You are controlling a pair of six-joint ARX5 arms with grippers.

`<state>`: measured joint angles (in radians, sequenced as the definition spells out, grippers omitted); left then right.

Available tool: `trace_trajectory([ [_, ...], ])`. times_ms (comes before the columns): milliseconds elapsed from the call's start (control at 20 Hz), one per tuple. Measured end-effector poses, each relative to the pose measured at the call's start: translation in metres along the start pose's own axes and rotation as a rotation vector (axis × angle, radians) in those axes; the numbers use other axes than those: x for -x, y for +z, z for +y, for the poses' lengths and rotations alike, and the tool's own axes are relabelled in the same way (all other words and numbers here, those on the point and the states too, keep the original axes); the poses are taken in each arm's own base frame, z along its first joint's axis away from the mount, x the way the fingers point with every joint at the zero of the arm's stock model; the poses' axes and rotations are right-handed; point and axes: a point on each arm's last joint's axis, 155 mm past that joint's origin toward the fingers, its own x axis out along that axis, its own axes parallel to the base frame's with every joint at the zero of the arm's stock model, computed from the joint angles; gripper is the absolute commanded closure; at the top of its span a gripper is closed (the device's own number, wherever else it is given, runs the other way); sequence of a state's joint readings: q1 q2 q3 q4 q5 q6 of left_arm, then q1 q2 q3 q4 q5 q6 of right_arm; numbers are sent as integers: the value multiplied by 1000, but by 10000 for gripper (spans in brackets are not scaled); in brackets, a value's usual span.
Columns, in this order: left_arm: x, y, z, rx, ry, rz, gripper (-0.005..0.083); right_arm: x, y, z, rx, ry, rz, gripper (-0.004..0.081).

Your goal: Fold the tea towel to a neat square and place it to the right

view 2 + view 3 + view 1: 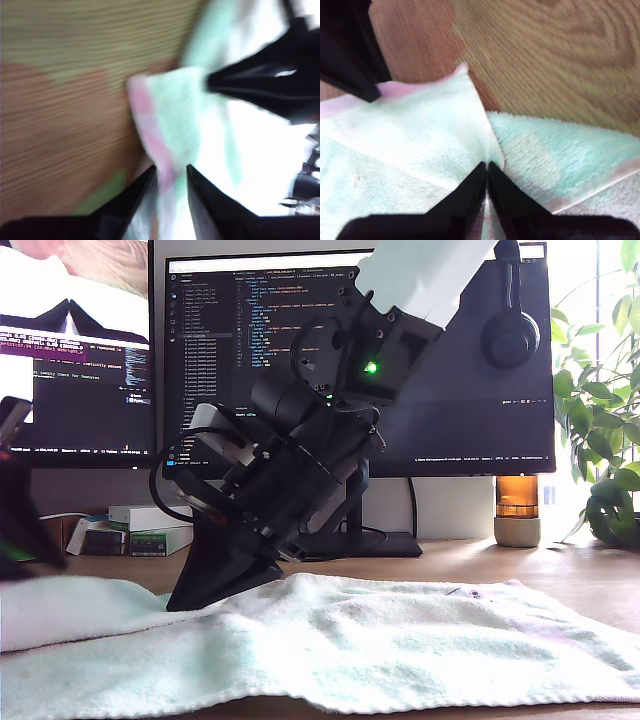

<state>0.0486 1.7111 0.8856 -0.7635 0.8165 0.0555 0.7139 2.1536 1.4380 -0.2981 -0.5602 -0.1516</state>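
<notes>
My first tool and my second tool are each pinching a lifted edge of the fluffy mint-green terry tea towel, lying on the wooden counter. Folding is only starting; squaring and placing remain.

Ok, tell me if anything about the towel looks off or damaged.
No damage shows. The tea towel lies rumpled and uneven on the desk, one corner lifted and folded over; my second gripper pinches the cloth.

My second tool: jaws pinched tight on tea towel fold. My first tool: jaws slightly apart, cloth edge btwn them; grip unclear, view blurred.
</notes>
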Motion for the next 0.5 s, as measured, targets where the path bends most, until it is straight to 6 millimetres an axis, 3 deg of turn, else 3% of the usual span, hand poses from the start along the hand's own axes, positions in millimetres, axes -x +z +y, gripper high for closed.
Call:
trace_trajectory([
  [250, 0, 0, 0, 0, 0, 0, 617, 0, 0, 0, 0, 0, 0, 783],
  [400, 0, 1, 0, -8, 0, -4, 770, 0, 0, 0, 1, 0, -1, 783],
  [500, -1, 2, -1, -14, -2, -4, 797, 0, 0, 0, 1, 0, -1, 783],
])
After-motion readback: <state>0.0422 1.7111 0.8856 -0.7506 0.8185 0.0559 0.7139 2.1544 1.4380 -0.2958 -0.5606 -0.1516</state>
